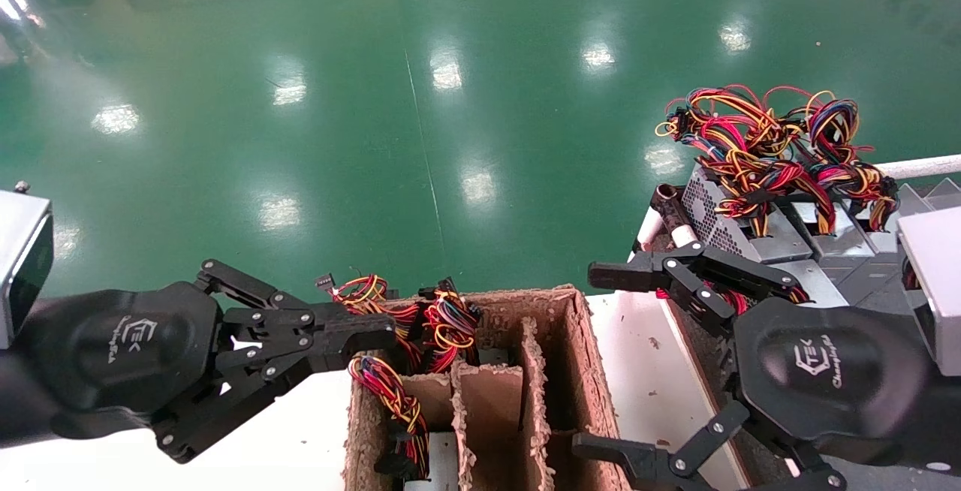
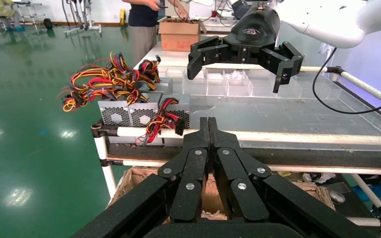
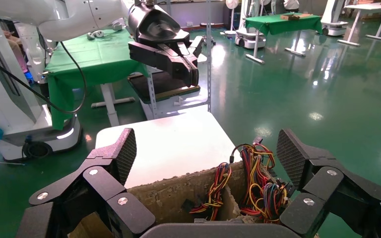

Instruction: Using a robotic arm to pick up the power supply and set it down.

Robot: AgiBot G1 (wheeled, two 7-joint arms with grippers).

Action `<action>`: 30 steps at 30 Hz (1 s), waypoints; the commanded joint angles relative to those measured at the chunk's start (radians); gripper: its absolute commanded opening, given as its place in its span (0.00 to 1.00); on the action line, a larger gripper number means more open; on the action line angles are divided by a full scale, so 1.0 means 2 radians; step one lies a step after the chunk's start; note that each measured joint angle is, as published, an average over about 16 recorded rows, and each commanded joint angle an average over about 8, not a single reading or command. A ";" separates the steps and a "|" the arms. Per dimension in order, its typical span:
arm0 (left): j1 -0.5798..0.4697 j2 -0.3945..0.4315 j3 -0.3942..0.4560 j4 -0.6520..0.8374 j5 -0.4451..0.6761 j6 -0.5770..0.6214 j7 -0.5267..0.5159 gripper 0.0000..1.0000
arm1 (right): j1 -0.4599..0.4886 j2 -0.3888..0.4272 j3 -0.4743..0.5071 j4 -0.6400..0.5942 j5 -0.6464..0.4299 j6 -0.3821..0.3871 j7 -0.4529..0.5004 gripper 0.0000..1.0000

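Two grippers, neither holding anything: right gripper (image 1: 612, 359) spread wide between supplies (image 1: 739, 232) and box (image 1: 480, 393), left gripper (image 1: 375, 337) pressed together. I fear wires (image 1: 773, 142) snagging my fingers.

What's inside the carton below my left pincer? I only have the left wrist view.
Observer: Wire bundles sit in the left cells of the carton. I see none in its right cell.
Operator: Where's my pincer tip relative to it?
Observer: The left pincer, shut, is at the carton's far left corner, right beside the bundles.
Operator: And the right pincer?
Observer: The right pincer hangs open over the white surface just right of the carton.
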 commanded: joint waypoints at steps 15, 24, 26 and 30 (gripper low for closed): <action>0.000 0.000 0.000 0.000 0.000 0.000 0.000 1.00 | 0.000 -0.006 -0.008 -0.002 -0.012 0.007 0.004 1.00; 0.000 0.000 0.000 0.000 0.000 0.000 0.000 1.00 | 0.011 -0.040 -0.045 -0.017 -0.066 0.032 0.027 1.00; 0.000 0.000 0.000 0.000 0.000 0.000 0.000 1.00 | 0.013 -0.048 -0.053 -0.021 -0.076 0.032 0.030 1.00; 0.000 0.000 0.000 0.000 0.000 0.000 0.000 1.00 | 0.015 -0.054 -0.061 -0.025 -0.086 0.032 0.033 1.00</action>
